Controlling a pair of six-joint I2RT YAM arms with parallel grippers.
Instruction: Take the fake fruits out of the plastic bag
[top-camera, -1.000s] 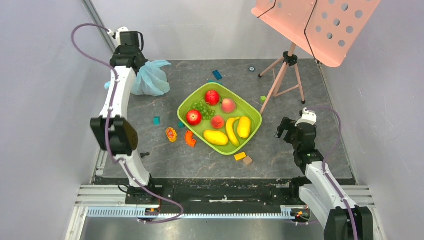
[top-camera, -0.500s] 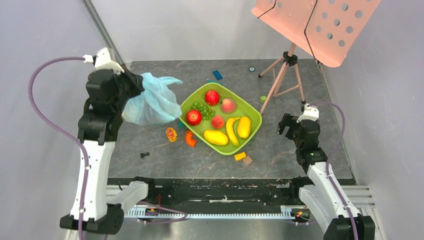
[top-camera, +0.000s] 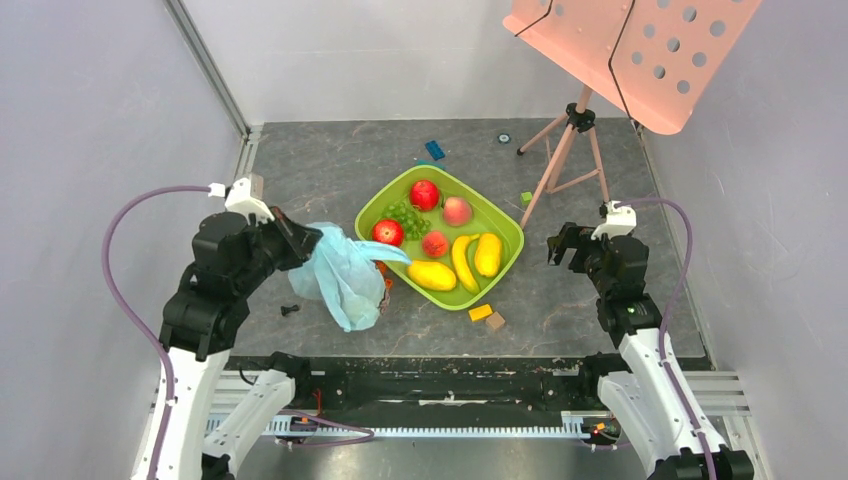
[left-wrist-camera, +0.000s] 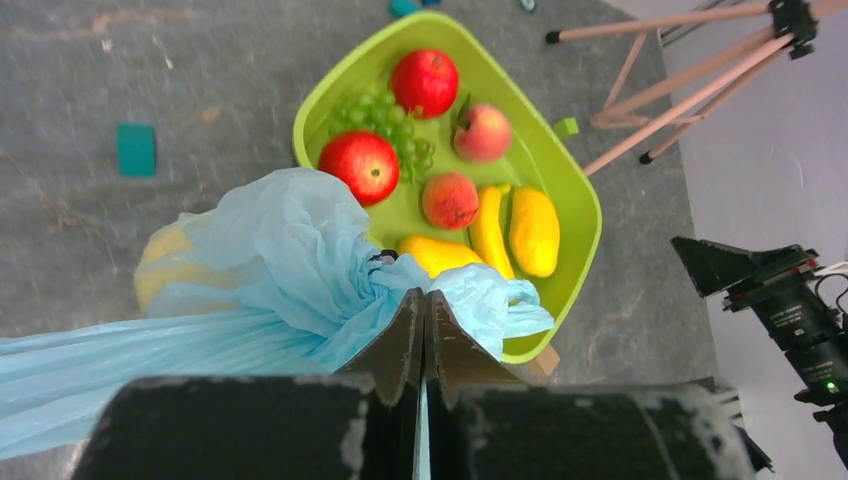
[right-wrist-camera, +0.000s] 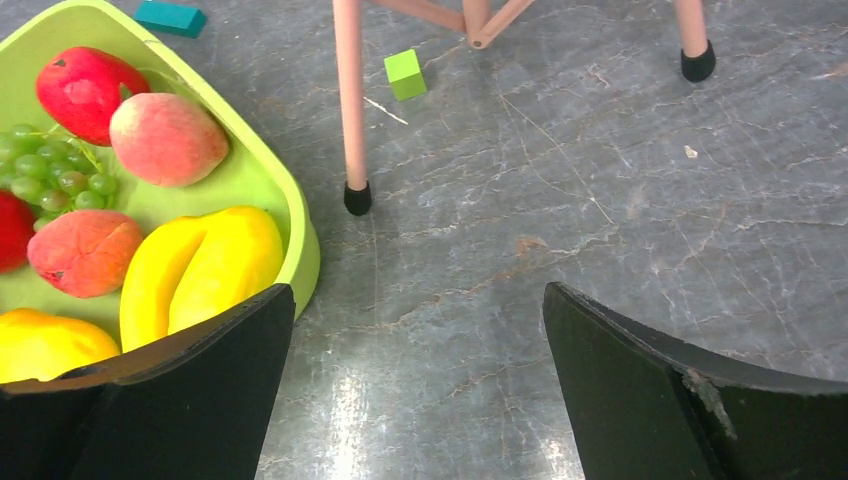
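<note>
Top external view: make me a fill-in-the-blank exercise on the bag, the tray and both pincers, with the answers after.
The left pincer is ____ on the plastic bag.
The right pincer stands ____ and holds nothing.
The banana lies in the ____ tray.
In the top view, the plastic bag is on the ____ side of the tray.
Missing words: shut; open; green; left.

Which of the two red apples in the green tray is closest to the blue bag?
The apple at the left of the tray, next to the bag; the other apple lies in the far corner.
</note>
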